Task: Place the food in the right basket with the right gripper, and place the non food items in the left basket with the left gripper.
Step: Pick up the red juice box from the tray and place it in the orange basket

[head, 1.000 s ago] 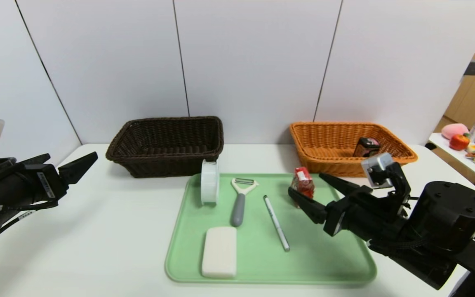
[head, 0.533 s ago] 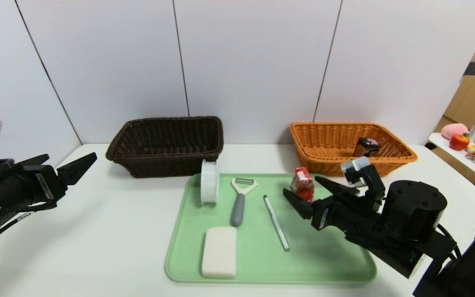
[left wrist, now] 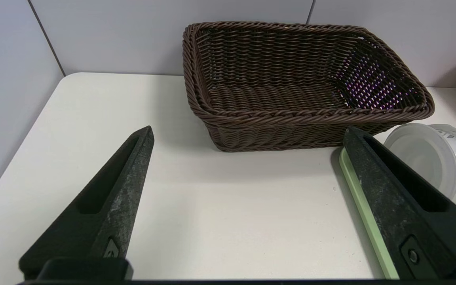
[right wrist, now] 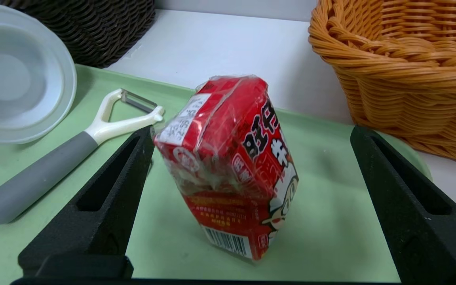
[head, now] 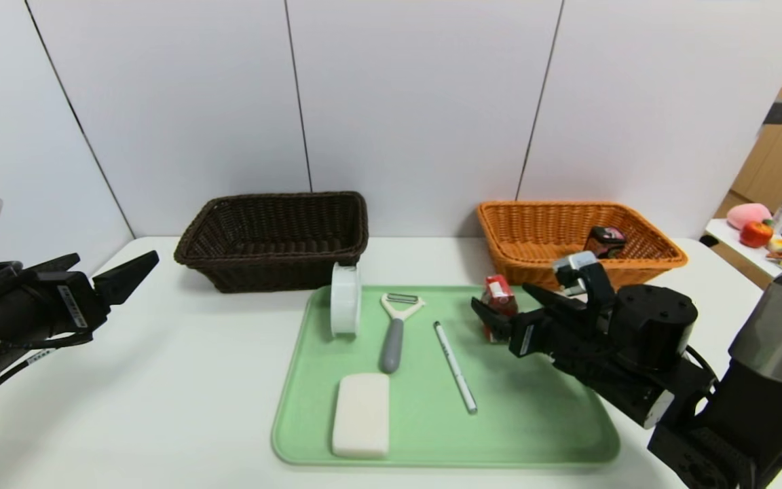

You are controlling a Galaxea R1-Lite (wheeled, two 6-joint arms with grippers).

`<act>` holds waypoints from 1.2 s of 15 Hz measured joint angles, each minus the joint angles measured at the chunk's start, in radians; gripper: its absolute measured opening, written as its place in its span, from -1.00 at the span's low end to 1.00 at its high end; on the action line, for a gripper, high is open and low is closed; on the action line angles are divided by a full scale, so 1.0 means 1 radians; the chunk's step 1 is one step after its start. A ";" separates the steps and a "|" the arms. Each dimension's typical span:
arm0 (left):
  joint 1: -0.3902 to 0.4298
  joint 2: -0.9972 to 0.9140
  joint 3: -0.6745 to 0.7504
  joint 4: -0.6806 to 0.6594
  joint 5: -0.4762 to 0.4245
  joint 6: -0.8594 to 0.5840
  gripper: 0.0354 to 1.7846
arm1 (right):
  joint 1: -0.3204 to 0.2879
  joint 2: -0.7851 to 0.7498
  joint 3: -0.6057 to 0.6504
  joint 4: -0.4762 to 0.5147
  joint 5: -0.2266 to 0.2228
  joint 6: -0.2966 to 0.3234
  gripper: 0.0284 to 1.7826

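Red carton [head: 497, 303] — standing on the green tray [head: 533, 435], between the wide-open fingers of the right gripper [head: 508, 305].

You see the right gripper low over the tray's far right part, one finger [right wrist: 105, 198] touching the carton's edge, the other [right wrist: 406, 206] clear of it; the jaws are not clamped. The carton leans slightly and sits just in front of the orange basket [head: 662, 261], which holds the black carton [head: 603, 242]. The white disc case [head: 345, 299], peeler [head: 394, 331], pen [head: 455, 367] and white block [head: 361, 414] lie on the tray. The left gripper [head: 109, 275] hangs over the table [head: 160, 380] at the left — jaws wide, holding nothing — near the dark brown basket [head: 275, 261].
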 joint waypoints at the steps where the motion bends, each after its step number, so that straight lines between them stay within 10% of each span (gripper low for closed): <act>1: 0.000 0.000 0.000 0.000 0.000 0.000 0.89 | -0.001 0.009 -0.012 0.000 0.000 0.000 0.90; 10: 0.000 0.000 -0.008 -0.001 -0.001 -0.003 0.89 | 0.021 0.033 -0.015 -0.003 0.024 0.019 -0.65; 18: 0.000 -0.006 -0.008 -0.001 -0.001 -0.001 0.89 | 0.078 -0.037 -0.041 0.004 0.043 0.011 -0.65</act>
